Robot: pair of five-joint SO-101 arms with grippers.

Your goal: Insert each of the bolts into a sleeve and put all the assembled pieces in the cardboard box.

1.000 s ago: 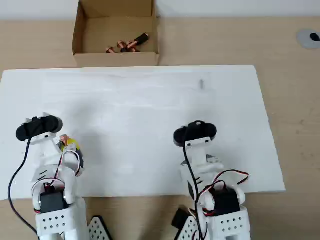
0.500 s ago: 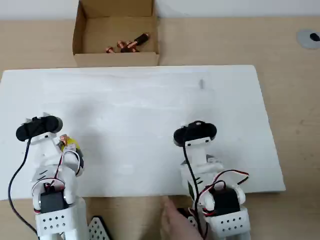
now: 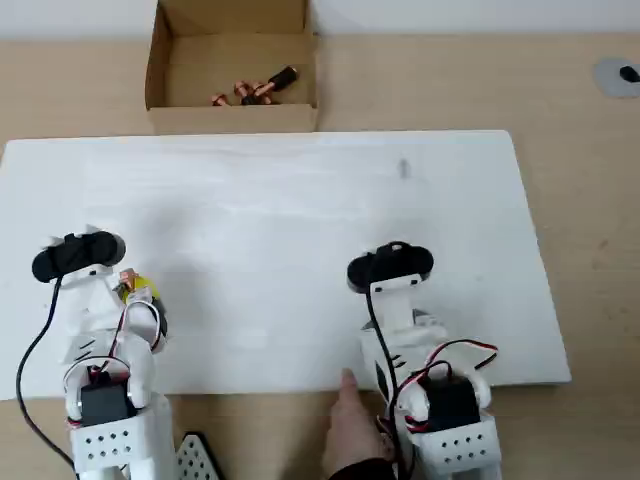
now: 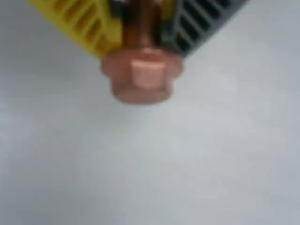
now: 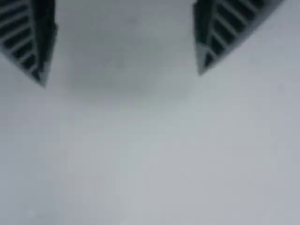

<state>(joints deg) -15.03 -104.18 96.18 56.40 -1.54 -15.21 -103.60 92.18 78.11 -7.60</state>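
Observation:
My left gripper (image 4: 143, 47) is shut on a copper bolt (image 4: 142, 77), whose flanged hex head sticks out past the yellow and dark fingers, just above the white sheet. In the high view that bolt (image 3: 127, 278) shows beside the left arm, near the sheet's left end. My right gripper (image 5: 122, 74) hangs open over bare white sheet with nothing between its dark fingers (image 5: 208, 51). The cardboard box (image 3: 160, 70) stands at the far edge of the table and holds several copper bolts (image 3: 243, 92) and a black sleeve (image 3: 281, 76).
A white sheet (image 3: 300, 230) covers most of the wooden table. A person's hand (image 3: 350, 430) rests at the near edge beside the right arm's base (image 3: 450, 430). A round grey fitting (image 3: 615, 76) sits at the far right.
A person's hand has come in from the bottom edge and moved up to the sheet's near edge beside the right arm. Both arms have kept still.

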